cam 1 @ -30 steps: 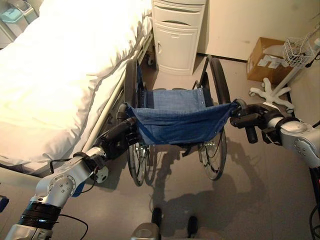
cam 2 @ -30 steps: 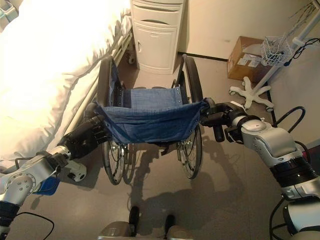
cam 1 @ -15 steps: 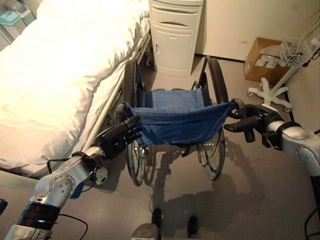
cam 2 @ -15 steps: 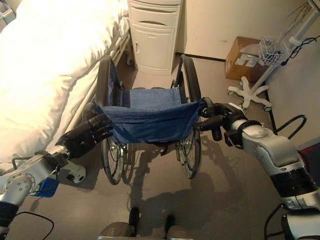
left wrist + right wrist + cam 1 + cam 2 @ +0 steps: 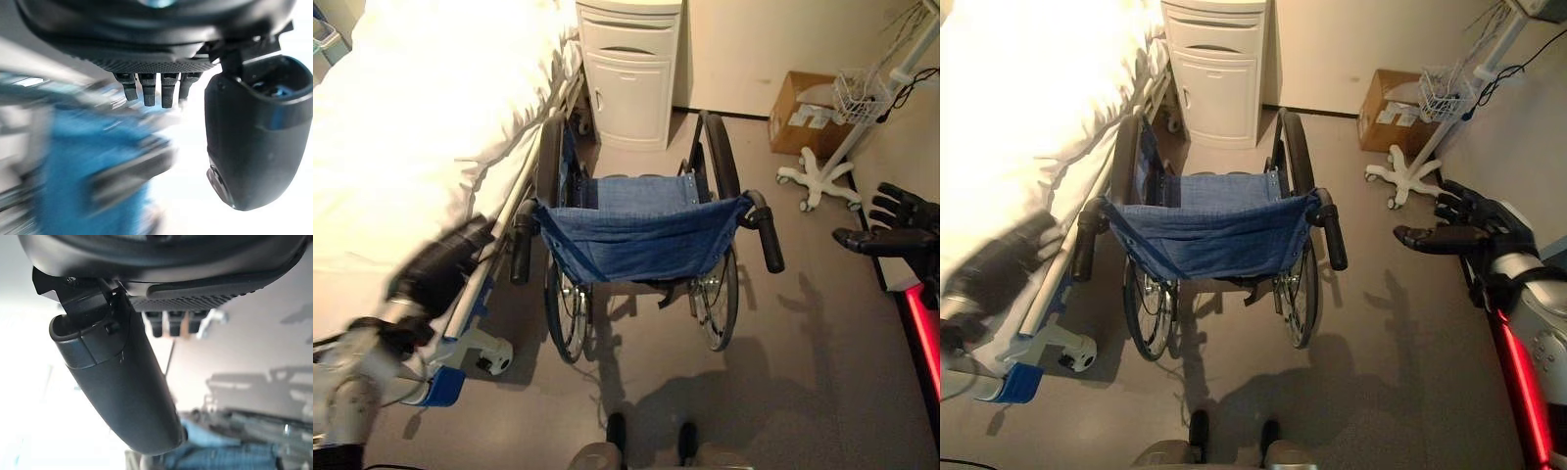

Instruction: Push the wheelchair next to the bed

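The wheelchair [image 5: 641,250], blue sling seat and black push handles, stands right beside the bed [image 5: 421,127], facing a white cabinet [image 5: 628,73], with both hands off it: left hand [image 5: 440,269] and right hand [image 5: 891,230] hang apart, fingers relaxed.

Grey speckled floor [image 5: 803,333]: blue-seated wheelchair [image 5: 641,235] beside white-quilted bed [image 5: 421,127], white bedside cabinet [image 5: 626,69], brown cardboard box [image 5: 808,103], white wheeled stand base [image 5: 818,181].
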